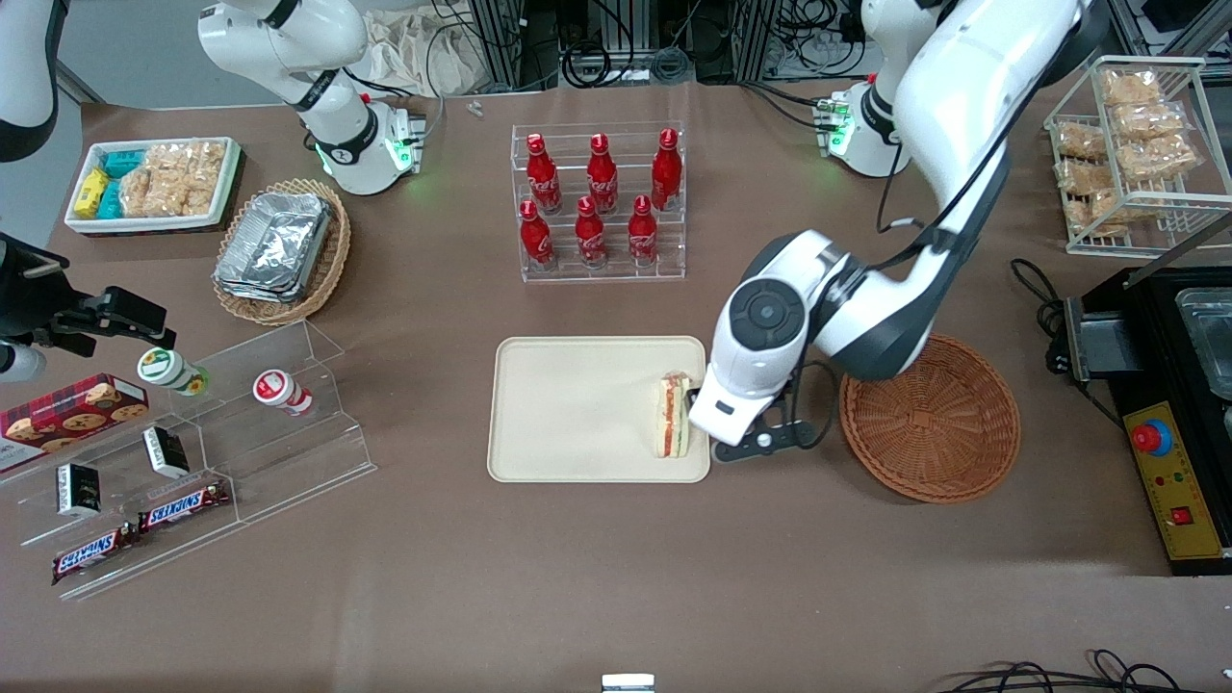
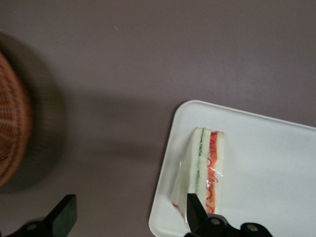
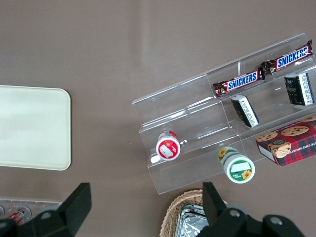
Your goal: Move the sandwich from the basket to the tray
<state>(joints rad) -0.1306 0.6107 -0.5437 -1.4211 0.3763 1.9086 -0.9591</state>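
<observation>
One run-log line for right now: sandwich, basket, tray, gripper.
sandwich: on tray, at edge nearest basket | basket: holds nothing | gripper: jaws open, above tray edge, not gripping sandwich

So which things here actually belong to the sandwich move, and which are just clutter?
Part of the job:
- sandwich, lying on the tray at its basket-side edge
- tray
- reddish-brown wicker basket, with nothing in it
- left gripper, open, above the tray edge beside the sandwich

Just lying about:
- cola bottles in a clear rack
- Snickers bars
- foil containers
- cookie box
</observation>
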